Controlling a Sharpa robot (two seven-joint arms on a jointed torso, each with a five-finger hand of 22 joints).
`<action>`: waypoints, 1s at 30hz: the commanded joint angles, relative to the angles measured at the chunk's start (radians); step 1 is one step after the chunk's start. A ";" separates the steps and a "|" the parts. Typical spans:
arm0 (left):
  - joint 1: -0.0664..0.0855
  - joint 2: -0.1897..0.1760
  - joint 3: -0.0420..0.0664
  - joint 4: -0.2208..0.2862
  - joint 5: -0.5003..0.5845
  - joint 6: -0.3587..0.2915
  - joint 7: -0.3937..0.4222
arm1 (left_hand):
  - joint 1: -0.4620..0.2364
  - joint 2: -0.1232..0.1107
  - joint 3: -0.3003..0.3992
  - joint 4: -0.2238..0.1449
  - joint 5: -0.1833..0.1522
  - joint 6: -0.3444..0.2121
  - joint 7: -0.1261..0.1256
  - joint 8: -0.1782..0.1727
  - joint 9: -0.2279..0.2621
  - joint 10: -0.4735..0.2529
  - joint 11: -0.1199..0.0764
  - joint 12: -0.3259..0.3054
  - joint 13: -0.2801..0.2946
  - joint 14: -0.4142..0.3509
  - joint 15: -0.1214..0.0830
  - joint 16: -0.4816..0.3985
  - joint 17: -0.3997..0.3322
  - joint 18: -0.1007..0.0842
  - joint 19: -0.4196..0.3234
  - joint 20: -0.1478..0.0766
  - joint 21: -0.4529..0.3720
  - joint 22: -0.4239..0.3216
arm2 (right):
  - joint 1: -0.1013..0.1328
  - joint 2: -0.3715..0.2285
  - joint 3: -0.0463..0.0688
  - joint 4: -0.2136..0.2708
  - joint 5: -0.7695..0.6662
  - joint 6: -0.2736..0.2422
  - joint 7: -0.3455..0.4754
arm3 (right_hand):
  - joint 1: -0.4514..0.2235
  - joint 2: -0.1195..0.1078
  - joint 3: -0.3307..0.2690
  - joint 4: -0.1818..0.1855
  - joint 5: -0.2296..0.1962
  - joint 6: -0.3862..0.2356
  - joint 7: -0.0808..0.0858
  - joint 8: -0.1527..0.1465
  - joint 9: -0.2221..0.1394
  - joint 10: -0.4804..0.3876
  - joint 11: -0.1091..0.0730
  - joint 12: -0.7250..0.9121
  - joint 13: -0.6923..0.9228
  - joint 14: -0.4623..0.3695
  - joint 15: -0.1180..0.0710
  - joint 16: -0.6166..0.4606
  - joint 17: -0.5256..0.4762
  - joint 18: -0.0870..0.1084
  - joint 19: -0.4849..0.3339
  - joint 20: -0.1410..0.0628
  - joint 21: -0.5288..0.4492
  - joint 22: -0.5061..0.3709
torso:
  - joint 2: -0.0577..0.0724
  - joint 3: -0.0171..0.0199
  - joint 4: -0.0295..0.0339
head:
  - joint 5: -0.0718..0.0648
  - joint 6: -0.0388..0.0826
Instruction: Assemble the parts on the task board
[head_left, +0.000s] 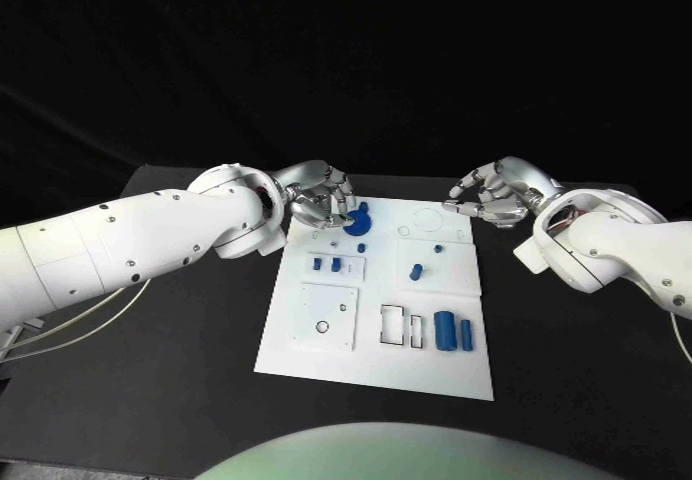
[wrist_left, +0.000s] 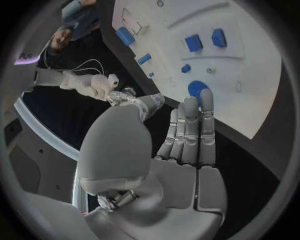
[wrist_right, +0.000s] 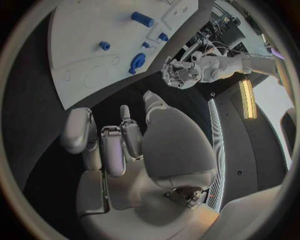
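Centrally, white task board (head_left: 378, 345) with small blue parts (head_left: 446, 331), both hands' fingers empty, loosely spread.

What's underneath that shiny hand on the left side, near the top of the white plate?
Under the left hand sits a round blue part on the task board, beside the fingertips. The fingers cover part of it in the head view, so contact cannot be told.

Round blue part (head_left: 356, 221) at task board (head_left: 378, 372) far edge partly hidden behind left hand (head_left: 320, 194) fingers; contact unclear. Small board markings too small to read.
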 joint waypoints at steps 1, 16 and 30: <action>-0.008 0.022 -0.006 -0.012 -0.194 -0.094 0.146 | 0.021 0.003 -0.027 0.005 -0.005 -0.002 0.038 0.004 -0.026 -0.023 0.011 -0.025 -0.043 -0.007 0.009 0.025 -0.010 0.011 0.007 0.011 -0.001 0.000 | -0.003 0.001 0.000 0.000 -0.006 -0.018 0.022 | -0.002 -0.001 0.000 -0.002 0.006 -0.009 0.001 0.007 -0.001 -0.006 0.000 -0.005 0.031 0.056 -0.002 -0.004 0.065 0.009 -0.005 0.000 -0.008 -0.004 | 0.001 0.0005 -0.0019 | -0.005 0.009; -0.023 0.116 -0.021 -0.089 -0.491 0.108 0.087 | 0.096 -0.002 -0.073 -0.001 -0.005 0.106 0.015 -0.094 -0.191 0.029 -0.003 -0.069 -0.194 0.022 -0.002 0.188 -0.039 0.013 0.015 0.002 0.096 0.068 | -0.006 0.007 0.000 -0.004 -0.005 -0.049 0.047 | 0.004 -0.009 0.017 -0.001 0.037 -0.028 0.003 0.018 -0.005 -0.118 0.001 -0.147 -0.111 0.004 -0.001 -0.125 -0.106 0.052 -0.116 0.001 -0.249 -0.165 | 0.003 0.0032 -0.0045 | -0.014 0.017; -0.025 0.148 -0.021 -0.114 -0.511 0.177 0.067 | 0.086 -0.001 -0.090 0.010 -0.013 0.135 0.015 -0.113 -0.215 0.051 -0.005 -0.076 -0.218 0.044 -0.002 0.238 -0.015 0.013 0.011 0.003 0.114 0.081 | -0.006 0.010 0.000 -0.005 0.029 -0.097 0.095 | 0.016 -0.025 0.085 -0.001 0.066 -0.058 0.012 0.059 -0.003 -0.383 0.011 -0.513 -0.495 -0.155 0.010 -0.529 -0.509 0.089 -0.238 0.014 -0.619 -0.412 | 0.002 0.0034 -0.0030 | -0.024 0.016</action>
